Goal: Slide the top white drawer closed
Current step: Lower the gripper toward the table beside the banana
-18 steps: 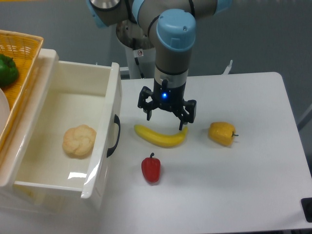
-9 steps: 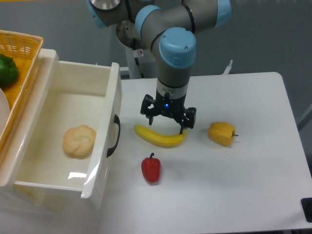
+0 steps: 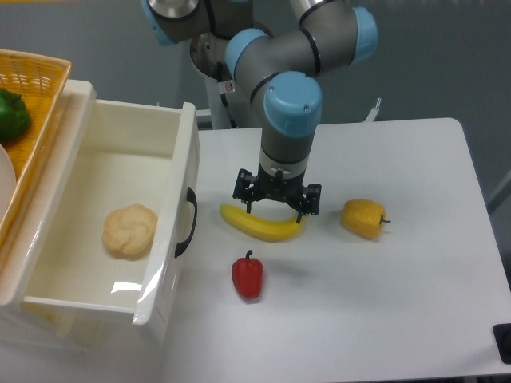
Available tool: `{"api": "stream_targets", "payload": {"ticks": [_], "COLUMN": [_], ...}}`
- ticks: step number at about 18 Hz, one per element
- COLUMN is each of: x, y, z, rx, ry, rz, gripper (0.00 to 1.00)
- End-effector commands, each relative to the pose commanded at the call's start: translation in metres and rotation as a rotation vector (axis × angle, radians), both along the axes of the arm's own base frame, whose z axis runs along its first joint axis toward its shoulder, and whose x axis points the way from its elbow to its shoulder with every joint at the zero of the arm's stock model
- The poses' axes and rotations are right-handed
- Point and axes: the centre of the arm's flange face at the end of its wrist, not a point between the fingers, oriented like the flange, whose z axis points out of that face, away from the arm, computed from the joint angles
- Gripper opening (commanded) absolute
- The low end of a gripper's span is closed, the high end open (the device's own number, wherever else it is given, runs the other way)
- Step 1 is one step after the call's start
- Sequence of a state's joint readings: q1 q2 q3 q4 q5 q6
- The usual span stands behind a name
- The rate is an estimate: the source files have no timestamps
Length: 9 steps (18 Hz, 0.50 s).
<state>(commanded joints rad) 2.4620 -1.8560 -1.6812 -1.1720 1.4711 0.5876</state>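
Your gripper [image 3: 276, 204], fingers spread and empty, has sunk lower over the banana [image 3: 263, 224]; the top white drawer [image 3: 172, 207] remains pulled out, untouched.

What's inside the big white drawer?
The top white drawer is pulled open with one bumpy, cream-colored bread roll lying on its floor. Nothing else shows inside; its front wall hides the nearest strip.

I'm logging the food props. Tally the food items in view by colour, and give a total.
Yellow: 2, the banana and the yellow pepper.
Red: 1, the red pepper.
Green: 1, the green pepper in the basket.
Beige: 1, the bun in the top white drawer.
Total: 5.
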Motion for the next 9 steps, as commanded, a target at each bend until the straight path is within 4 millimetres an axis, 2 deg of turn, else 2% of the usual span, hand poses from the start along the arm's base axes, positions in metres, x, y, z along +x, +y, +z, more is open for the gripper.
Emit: {"api": "stream_targets", "payload": {"ticks": [4, 9], "x": [0.003, 0.003], "y": [0.010, 0.023], "z": [-0.013, -0.018], "rx": [-0.012, 0.039], "ry": [-0.019, -0.077], "rz": [0.009, 0.045], "gripper": [1.00, 1.00]}}
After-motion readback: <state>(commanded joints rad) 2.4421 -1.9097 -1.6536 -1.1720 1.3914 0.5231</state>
